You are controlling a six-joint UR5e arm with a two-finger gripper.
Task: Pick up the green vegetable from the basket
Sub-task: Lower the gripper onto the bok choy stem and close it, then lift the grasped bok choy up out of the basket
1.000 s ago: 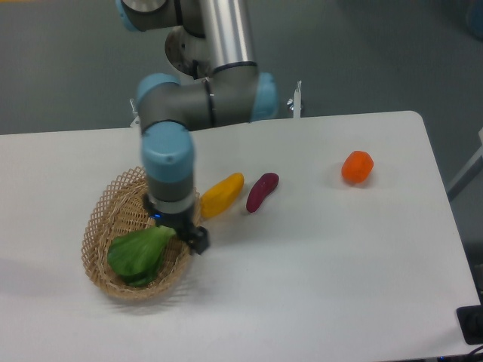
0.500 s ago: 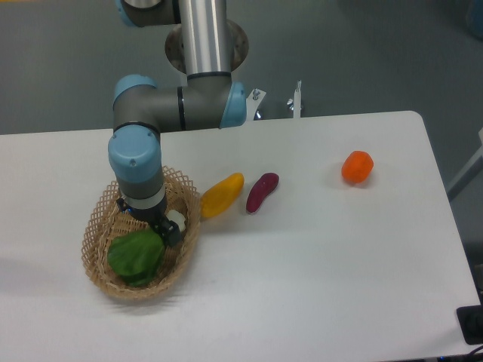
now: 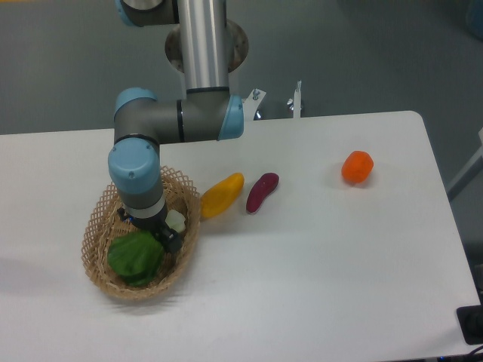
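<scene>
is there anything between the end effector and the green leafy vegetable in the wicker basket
Nothing visible stands in the way. The end effector is already down inside the oval tan woven wicker basket, right at the pale stem end of the dark green leafy vegetable. The arm hides the contact, so whether it touches or grips cannot be told.

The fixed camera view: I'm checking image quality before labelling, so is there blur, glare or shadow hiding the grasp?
Fixed camera: light is even and soft, with no harsh glare on the table. The picture is slightly soft overall. The arm's wrist hides the gripper above the green vegetable in the basket, so its jaws cannot be read.
</scene>
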